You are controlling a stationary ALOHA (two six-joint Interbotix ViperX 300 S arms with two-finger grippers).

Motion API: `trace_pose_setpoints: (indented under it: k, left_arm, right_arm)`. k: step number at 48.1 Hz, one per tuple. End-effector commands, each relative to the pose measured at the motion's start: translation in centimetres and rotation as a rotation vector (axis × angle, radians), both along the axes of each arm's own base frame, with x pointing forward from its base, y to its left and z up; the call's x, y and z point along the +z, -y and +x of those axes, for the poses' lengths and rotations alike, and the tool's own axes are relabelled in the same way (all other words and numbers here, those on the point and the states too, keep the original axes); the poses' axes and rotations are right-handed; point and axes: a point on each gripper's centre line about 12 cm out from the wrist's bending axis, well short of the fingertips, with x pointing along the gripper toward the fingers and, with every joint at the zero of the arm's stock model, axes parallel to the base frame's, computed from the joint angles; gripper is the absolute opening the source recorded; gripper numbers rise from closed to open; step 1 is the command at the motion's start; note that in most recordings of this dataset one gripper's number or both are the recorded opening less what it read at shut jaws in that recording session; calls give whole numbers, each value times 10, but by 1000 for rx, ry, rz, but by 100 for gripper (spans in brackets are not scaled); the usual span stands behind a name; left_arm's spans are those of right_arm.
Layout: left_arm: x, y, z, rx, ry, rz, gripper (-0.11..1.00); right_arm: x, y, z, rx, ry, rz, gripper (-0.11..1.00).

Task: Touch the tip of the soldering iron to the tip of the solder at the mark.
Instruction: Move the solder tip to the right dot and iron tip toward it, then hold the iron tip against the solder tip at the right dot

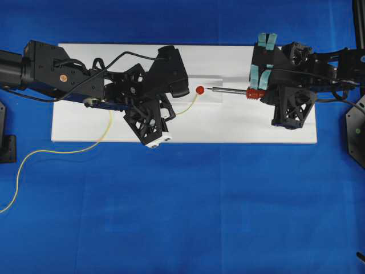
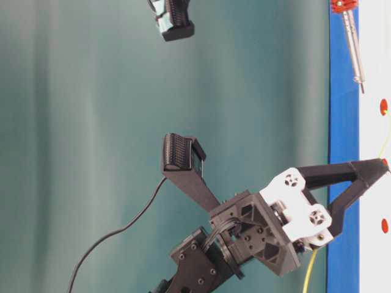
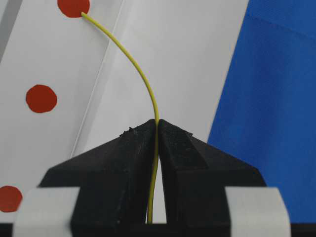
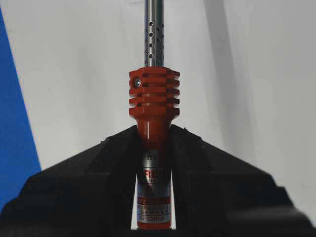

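Observation:
My left gripper (image 3: 157,123) is shut on the solder (image 3: 143,74), a thin yellow wire that arcs up from the closed jaws. Its tip rests at the edge of a red round mark (image 3: 73,6). Overhead, the solder (image 1: 188,107) runs from the left gripper (image 1: 173,114) to the mark (image 1: 199,90). My right gripper (image 4: 154,129) is shut on the red handle of the soldering iron (image 4: 154,98). The soldering iron (image 1: 231,90) lies level, pointing left from the right gripper (image 1: 258,93). Its metal tip stops a small gap to the right of the mark.
A white board (image 1: 114,128) lies on blue cloth. Two more red marks (image 3: 41,98) (image 3: 7,197) sit on it near the left gripper. The slack solder (image 1: 34,154) trails off over the cloth to the left. Black brackets (image 1: 7,142) (image 1: 356,131) stand at both sides.

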Motion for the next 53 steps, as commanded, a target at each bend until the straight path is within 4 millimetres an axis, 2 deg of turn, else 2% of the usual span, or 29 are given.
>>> trace_pose_setpoints:
  k: [1,14,53]
  left_arm:
    - [15,0,5,-2,44,5,3]
    - [15,-7,7,11,44,8,3]
    - [14,-6,6,2,36,15,3]
  right_arm:
    - [8,2,9,2,34,-10,6]
    - [2,4,16,0,16,-5,6]
    - [-4,4,20,4,0,-2,6]
